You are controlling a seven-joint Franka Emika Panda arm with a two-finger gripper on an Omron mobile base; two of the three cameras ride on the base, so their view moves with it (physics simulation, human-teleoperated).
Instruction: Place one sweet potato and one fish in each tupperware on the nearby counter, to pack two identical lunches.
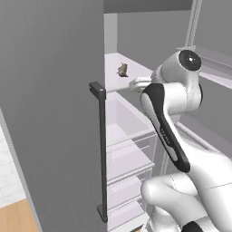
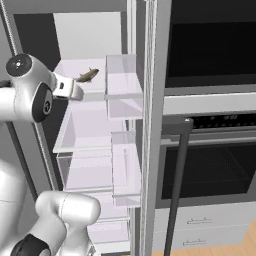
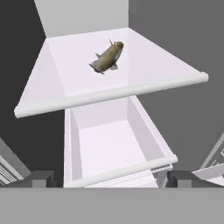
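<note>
Gripper (image 3: 112,178) at open fridge, jaws spread wide, nothing held.
Fish (image 3: 106,57) lies on white upper shelf (image 3: 144,65), well ahead of the fingertips, roughly centred between them; open drawer (image 3: 111,148) below.

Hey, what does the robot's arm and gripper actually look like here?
The arm is glossy white with rounded, bulbous segments, a black strip along one link and a dark round cap with a small pale centre at a joint. No cables show. The gripper ends in two small, blocky dark grey fingertips.
</note>
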